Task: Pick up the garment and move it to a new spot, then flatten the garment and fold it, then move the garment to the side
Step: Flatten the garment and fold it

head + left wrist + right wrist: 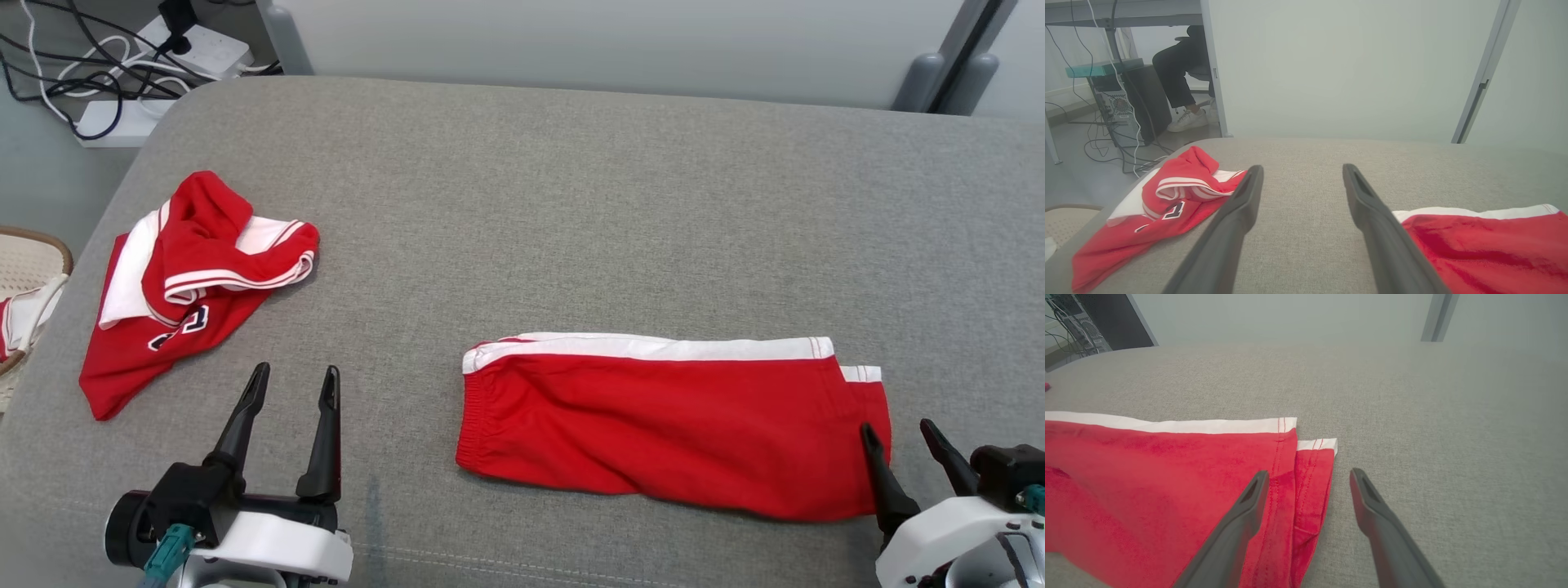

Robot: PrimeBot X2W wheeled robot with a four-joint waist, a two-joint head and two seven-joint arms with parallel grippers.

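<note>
The garment (669, 420) is a pair of red shorts with a white side stripe, folded in half lengthwise and lying flat on the grey cushion, waistband to the left. Its leg hems (1298, 477) lie slightly offset from each other. My right gripper (896, 437) stands open at the hem end, one finger over the red cloth (1167, 490), the other over bare cushion. My left gripper (295, 382) is open over bare cushion, left of the waistband, with the shorts' edge (1486, 249) beside its right finger. Neither gripper holds anything.
A crumpled red and white jersey (192, 273) lies at the cushion's left edge, also seen as the jersey (1163, 204) in the left wrist view. A wicker basket (33, 253) sits off the left side. Power strips and cables (139, 57) lie on the floor behind. A seated person's legs (1180, 81) show beyond.
</note>
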